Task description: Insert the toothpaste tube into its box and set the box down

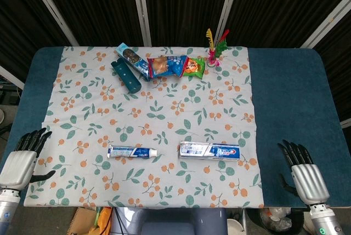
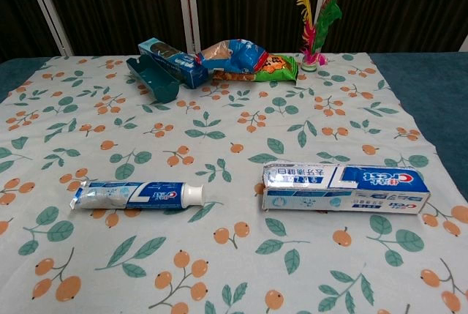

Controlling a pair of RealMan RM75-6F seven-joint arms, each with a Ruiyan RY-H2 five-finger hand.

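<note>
Tube [image 1: 131, 152] lies flat on the cloth [image 1: 164, 109], cap toward the box [image 1: 210, 150], which lies just to its right, apart. Left hand [image 1: 22, 160] and right hand [image 1: 303, 173] rest at the table [image 1: 290, 92] edges, fingers apart, holding nothing.

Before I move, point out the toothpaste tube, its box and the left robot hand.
toothpaste tube [image 2: 135, 195]: chest view, middle of the body.
box [image 2: 344, 188]: chest view, middle of the top face.
left robot hand [image 1: 21, 161]: head view, back of the hand.

toothpaste tube [image 1: 132, 152] and box [image 1: 210, 150] apart, open cloth [image 1: 164, 109] around, snacks [image 1: 173, 65] far back
</note>
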